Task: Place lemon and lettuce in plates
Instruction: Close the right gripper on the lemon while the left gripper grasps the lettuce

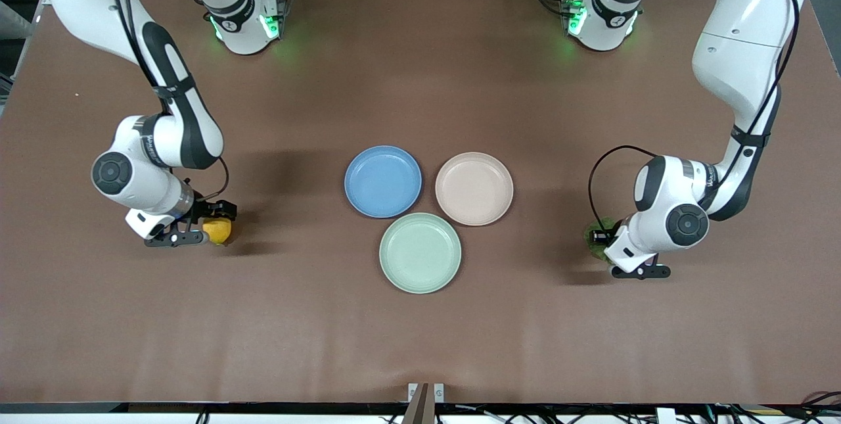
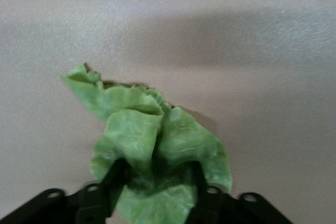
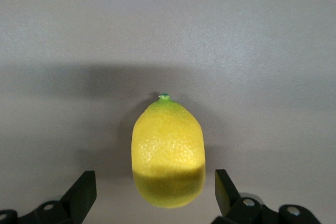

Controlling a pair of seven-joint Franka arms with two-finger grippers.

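Note:
The yellow lemon [image 1: 219, 232] lies on the brown table toward the right arm's end. My right gripper [image 1: 209, 229] is still above it and open. In the right wrist view the lemon [image 3: 168, 148] sits between the two spread fingertips [image 3: 84, 192], with a gap on each side. The green lettuce [image 1: 595, 248] is at the left arm's end. My left gripper [image 1: 602, 238] is down on it, and in the left wrist view it [image 2: 155, 184] is closing on the bunched leaf [image 2: 139, 129]. The blue plate [image 1: 383, 181] and the beige-pink plate [image 1: 474, 188] sit side by side mid-table, both empty.
A pale mint-green plate [image 1: 420, 252], empty, sits nearer the front camera, touching the gap between the other two plates. Bare brown table [image 1: 420, 345] surrounds the plates. The arms' bases stand along the table's edge farthest from the camera.

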